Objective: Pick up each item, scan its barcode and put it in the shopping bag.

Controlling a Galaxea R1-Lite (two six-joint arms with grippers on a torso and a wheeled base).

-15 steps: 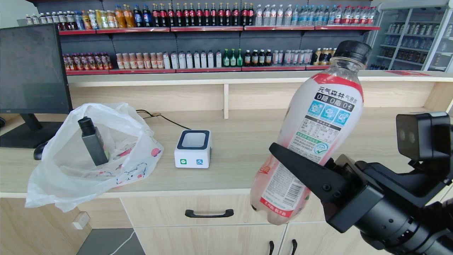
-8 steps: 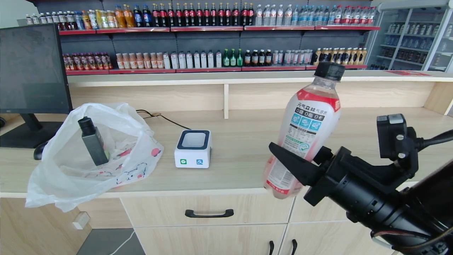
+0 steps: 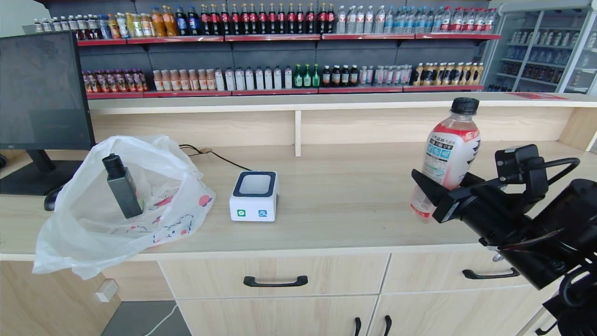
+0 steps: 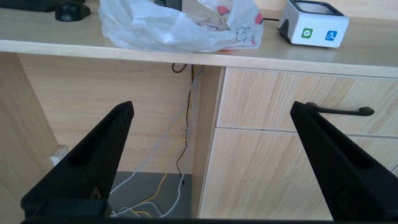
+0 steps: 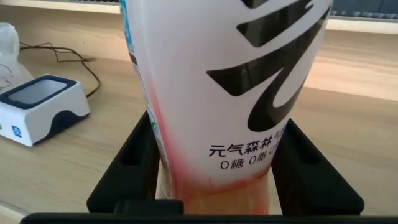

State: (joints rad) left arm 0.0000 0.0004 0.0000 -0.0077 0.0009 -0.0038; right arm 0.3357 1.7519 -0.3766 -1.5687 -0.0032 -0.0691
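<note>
My right gripper (image 3: 428, 189) is squeezed tight on the drink bottle (image 3: 448, 144), upright over the right side of the bench (image 3: 345, 205). I think scanning comes now: carry it left to the scanner (image 3: 254, 196), barcode facing its window.

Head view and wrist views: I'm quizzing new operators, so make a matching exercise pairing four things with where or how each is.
1 drink bottle
2 grey bottle
3 scanner
4 left gripper

a inside the shopping bag
b open, below the counter edge
c clamped in the right gripper
d on the counter beside the bag

Pairs: 1-c, 2-a, 3-d, 4-b
</note>
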